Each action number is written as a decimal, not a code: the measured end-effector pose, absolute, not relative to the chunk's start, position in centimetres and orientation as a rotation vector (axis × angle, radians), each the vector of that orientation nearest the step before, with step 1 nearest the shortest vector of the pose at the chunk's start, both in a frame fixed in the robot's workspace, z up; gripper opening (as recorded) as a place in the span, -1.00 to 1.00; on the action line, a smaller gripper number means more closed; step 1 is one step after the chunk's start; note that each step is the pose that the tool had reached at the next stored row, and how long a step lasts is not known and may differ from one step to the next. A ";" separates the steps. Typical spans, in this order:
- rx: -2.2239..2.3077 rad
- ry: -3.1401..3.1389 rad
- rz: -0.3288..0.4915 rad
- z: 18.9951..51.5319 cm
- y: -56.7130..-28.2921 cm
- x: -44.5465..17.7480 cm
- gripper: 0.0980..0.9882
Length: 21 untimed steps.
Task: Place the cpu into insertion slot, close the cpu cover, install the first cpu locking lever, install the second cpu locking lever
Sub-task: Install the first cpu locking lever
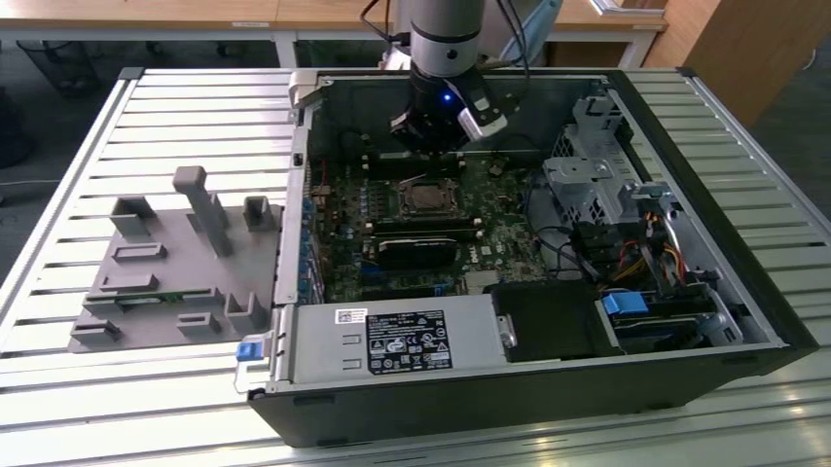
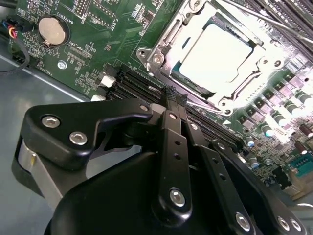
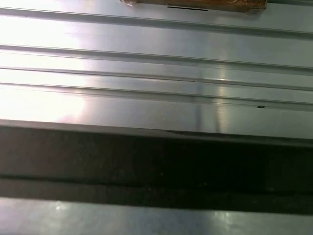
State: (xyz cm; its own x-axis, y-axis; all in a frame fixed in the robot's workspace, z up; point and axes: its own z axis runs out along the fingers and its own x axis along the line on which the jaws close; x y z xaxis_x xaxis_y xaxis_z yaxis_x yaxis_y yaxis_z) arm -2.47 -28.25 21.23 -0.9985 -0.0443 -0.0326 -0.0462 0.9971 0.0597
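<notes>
The cpu (image 2: 217, 54), a flat silver square, lies in the insertion slot (image 2: 161, 46) on the green board. The cpu cover (image 2: 244, 81), a silver frame, lies down around the chip's edges. A thin metal lever rod (image 2: 264, 19) runs along the socket's far side. My gripper (image 2: 171, 95) is shut with its black fingers (image 2: 172, 132) pressed together, nothing between them, and their tips are at the socket's near corner. In the exterior view the gripper (image 1: 435, 151) hangs inside the open computer case just behind the socket (image 1: 426, 200).
Long black memory slots (image 2: 132, 81) lie beneath the fingers. A drive cage (image 1: 591, 185) and cables (image 1: 649, 258) fill the case on the exterior view's right, with a power supply (image 1: 396, 341) in front. A grey fixture (image 1: 182, 263) sits on the slatted table (image 3: 156, 63).
</notes>
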 end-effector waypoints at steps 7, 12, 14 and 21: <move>-0.071 3.109 0.062 20.6 -28.1 -2.4 -0.98; -0.072 3.111 0.032 20.2 -28.0 -2.3 -0.98; -0.072 3.111 0.020 20.1 -28.0 -2.2 -0.98; -0.072 3.111 -0.014 19.9 -27.8 -2.2 -0.98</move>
